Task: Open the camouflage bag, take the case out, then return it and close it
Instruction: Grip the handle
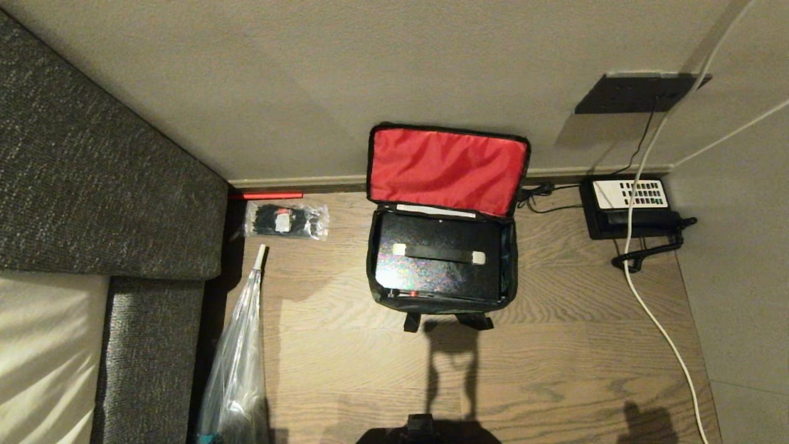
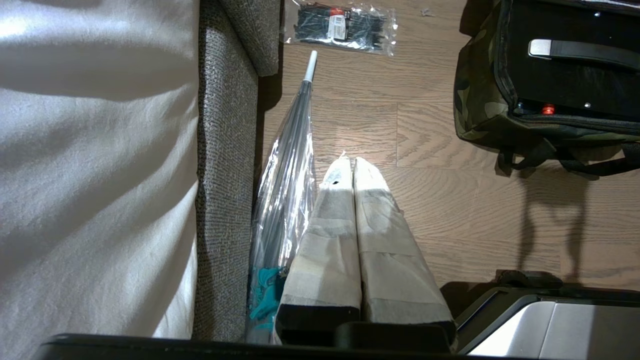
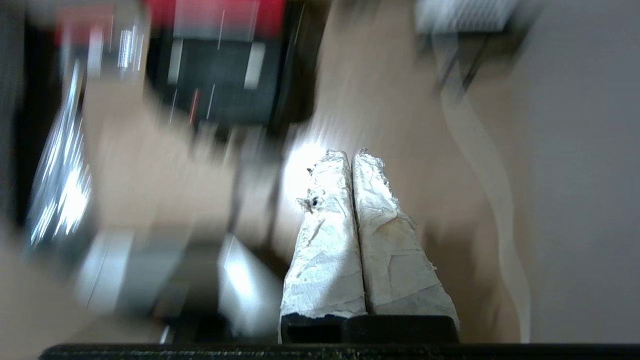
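Wood floor point(image 1: 555, 370) in a corner, sofa point(image 1: 92, 154) left. Bag point(image 1: 441, 222) gapes (case point(image 1: 439, 262) inside). Left gripper point(image 2: 354, 161) and right gripper point(image 3: 352, 152) pinched together, empty.

1. The camouflage bag point(image 1: 377, 271) is soft matt cloth edged in black trim, its raised flap lined in bright red fabric with a faint sheen.
2. The case point(image 1: 441, 265) inside is hard and black, its top glossy and speckled, crossed by a black handle with pale metal-looking ends.
3. The floor point(image 1: 555, 345) is matt wood plank with visible grain.
4. The sofa point(image 1: 92, 160) is coarse grey woven cloth; the cushion point(image 2: 95, 165) beside it is smooth pale fabric.
5. The packet of black ties point(image 1: 285, 220) and the umbrella sleeve point(image 1: 237, 370) are clear, shiny plastic.
6. Wrinkled whitish tape wraps the left gripper point(image 2: 352, 161) and right gripper point(image 3: 351, 153).
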Controlling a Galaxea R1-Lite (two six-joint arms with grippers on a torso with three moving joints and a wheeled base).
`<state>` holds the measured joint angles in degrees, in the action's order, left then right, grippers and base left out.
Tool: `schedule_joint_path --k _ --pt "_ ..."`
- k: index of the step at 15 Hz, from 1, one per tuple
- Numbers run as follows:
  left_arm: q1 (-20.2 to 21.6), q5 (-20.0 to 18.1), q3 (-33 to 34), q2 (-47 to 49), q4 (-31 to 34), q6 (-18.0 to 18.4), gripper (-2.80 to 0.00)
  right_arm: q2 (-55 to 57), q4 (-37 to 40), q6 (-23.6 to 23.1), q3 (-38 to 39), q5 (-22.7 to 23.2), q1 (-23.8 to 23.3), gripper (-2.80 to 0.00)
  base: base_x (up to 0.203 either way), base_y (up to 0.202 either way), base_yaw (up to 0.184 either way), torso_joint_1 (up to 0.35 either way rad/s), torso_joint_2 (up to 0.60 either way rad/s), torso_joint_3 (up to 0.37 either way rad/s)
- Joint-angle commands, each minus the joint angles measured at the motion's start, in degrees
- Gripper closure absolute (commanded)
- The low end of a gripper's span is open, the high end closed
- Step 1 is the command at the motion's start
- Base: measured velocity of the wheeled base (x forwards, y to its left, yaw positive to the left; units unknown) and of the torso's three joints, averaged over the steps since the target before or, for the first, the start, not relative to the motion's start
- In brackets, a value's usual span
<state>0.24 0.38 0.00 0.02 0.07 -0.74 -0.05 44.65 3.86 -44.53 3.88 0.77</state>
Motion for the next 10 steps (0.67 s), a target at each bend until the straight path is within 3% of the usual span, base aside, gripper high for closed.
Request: schedule_joint_path --k 1,3,6,8,10 --pt "0.02 0.06 0.18 -0.11 0.01 -0.05 0.00 2.28 7.42 1.24 -0.13 2.99 -0.01 0.00 0.000 0.000 0.000 0.000 0.00 0.000" --pt "0.02 0.06 0.18 -0.11 0.01 -0.05 0.00 11.86 7.74 6.52 -4.37 3.12 0.22 0.00 0.000 0.000 0.000 0.000 0.00 0.000" --pt "0.02 0.06 0.18 -0.11 0.01 -0.05 0.00 37.39 5.75 13.36 -12.47 3.24 1.60 0.00 0.000 0.000 0.000 0.000 0.00 0.000" --pt "0.02 0.06 0.18 -0.11 0.01 -0.05 0.00 52.94 -0.86 15.26 -14.76 3.29 2.19 0.00 0.000 0.000 0.000 0.000 0.00 0.000" --pt "0.02 0.06 0.18 -0.11 0.01 -0.05 0.00 68.24 -12.92 16.38 -14.75 3.29 2.60 0.00 0.000 0.000 0.000 0.000 0.00 0.000"
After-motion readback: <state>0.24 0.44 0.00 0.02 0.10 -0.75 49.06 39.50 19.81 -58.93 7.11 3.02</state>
